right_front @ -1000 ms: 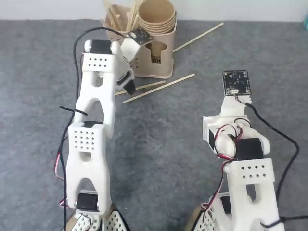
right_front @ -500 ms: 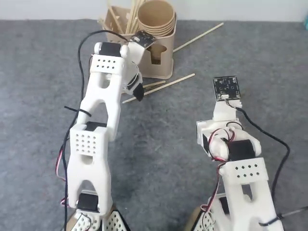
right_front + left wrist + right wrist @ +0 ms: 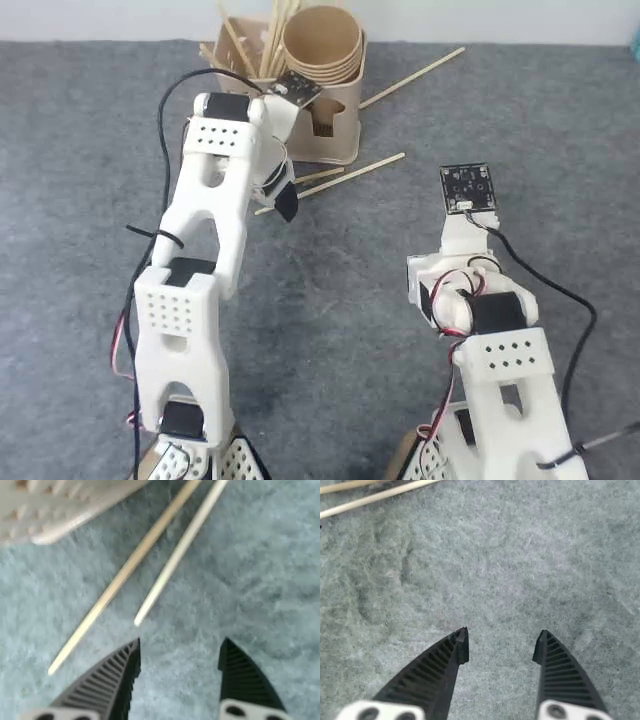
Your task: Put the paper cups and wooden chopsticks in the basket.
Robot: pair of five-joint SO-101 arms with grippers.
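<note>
Basket (image 3: 338, 148): far side of the grey mat (image 3: 90, 150), a little left of centre; upright, two compartments.
Paper cups (image 3: 322, 42): nested in one stack in the basket's right compartment; no cup lies on the mat.
Upright chopsticks (image 3: 262, 38): a bundle standing in the basket's left compartment, tips fanned out.
Loose pair (image 3: 352, 172): two chopsticks flat on the mat just near of the basket's front wall, side by side and slanting far-right; one ends short of the other.
Third chopstick (image 3: 412, 77): on the mat right of the basket; its left end runs in behind the basket's far right corner, contact not clear.
Left gripper (image 3: 180, 652): low over the mat at the near-left ends of the loose pair; fingers apart, nothing between them; the closer stick's tip lies just ahead of the gap, not inside it.
Right gripper (image 3: 502, 641): over bare mat, right of centre, well apart from the basket; fingers apart, empty.
Progress, as judged: cups done; most sticks done; three left on the mat, so late in the task.
Step in hand, as judged: the left arm is lined up on the loose pair; the grasp is not yet made.
</note>
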